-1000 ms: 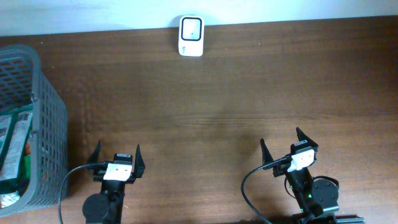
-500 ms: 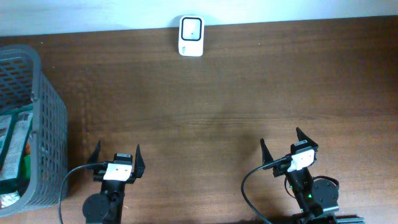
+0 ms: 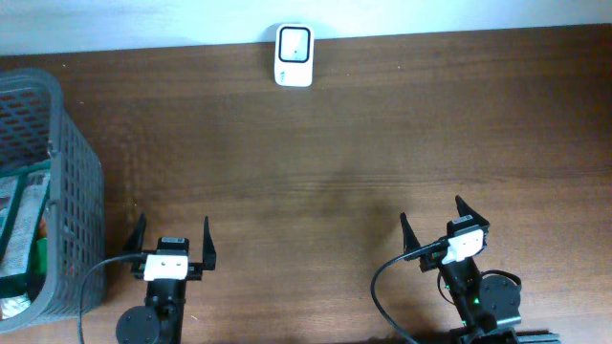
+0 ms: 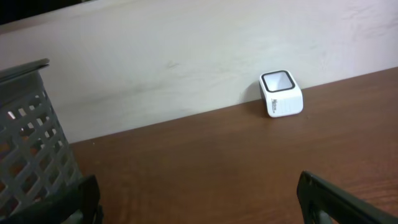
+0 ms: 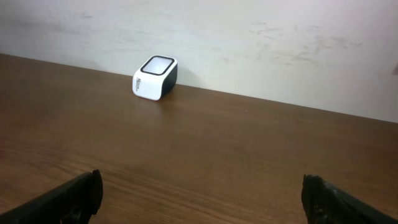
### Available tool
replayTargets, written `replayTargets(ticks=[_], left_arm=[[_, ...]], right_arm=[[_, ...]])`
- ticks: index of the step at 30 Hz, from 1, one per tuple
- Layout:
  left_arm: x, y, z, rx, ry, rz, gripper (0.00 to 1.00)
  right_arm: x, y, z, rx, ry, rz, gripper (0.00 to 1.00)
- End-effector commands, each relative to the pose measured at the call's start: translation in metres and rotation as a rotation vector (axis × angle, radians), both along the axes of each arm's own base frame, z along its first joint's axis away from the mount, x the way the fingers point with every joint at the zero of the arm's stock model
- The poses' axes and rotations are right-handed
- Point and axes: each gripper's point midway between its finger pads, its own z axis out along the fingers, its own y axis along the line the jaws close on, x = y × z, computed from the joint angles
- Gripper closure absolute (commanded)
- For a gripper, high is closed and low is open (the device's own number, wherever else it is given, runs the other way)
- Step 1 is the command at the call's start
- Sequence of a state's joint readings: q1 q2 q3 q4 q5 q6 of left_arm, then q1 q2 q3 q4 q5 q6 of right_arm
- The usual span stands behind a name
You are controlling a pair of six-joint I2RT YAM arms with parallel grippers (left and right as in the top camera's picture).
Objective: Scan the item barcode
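The white barcode scanner [image 3: 294, 55] with its dark window stands at the table's far edge by the wall; it also shows in the left wrist view [image 4: 282, 94] and the right wrist view [image 5: 155, 78]. Packaged items [image 3: 19, 229], green and white, lie inside the grey mesh basket [image 3: 72, 182] at the left; no barcode shows. My left gripper [image 3: 173, 227] is open and empty near the front edge, just right of the basket. My right gripper [image 3: 432, 212] is open and empty at the front right. Bare wood lies between both pairs of fingers [image 4: 198, 190] [image 5: 200, 183].
The basket wall [image 4: 31, 143] rises close on the left of my left gripper. The brown wooden table [image 3: 382, 134] ends at a pale wall behind the scanner. Black cables trail from both arms at the front edge.
My left gripper has shifted a little to the left and turned square to the far wall. The right arm, the scanner and the basket have not moved.
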State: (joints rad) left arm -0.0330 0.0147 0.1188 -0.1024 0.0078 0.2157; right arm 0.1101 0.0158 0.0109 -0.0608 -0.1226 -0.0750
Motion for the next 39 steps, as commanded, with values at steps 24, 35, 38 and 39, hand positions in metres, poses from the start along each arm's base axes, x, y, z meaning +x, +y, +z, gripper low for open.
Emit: replayTargets(ticks=[24,35,38,39], left_arm=[[0.117,-0.025,0.168,-0.127,0.623,-0.092,0.01],[0.120,0.136,0.253,-0.271,0.392,0.354,0.01],[0.085,0.237,0.204,-0.321,0.527,0.748,0.01],[0.085,0.245,0.190,-0.332,0.572,0.771,0.01]], right_arm=[[0.000,0.000,-0.001,0.005,0.000,0.005,0.02],[0.000,0.000,-0.001,0.005,0.000,0.005,0.02],[0.000,0.000,-0.001,0.005,0.000,0.005,0.02],[0.000,0.000,-0.001,0.005,0.000,0.005,0.01]])
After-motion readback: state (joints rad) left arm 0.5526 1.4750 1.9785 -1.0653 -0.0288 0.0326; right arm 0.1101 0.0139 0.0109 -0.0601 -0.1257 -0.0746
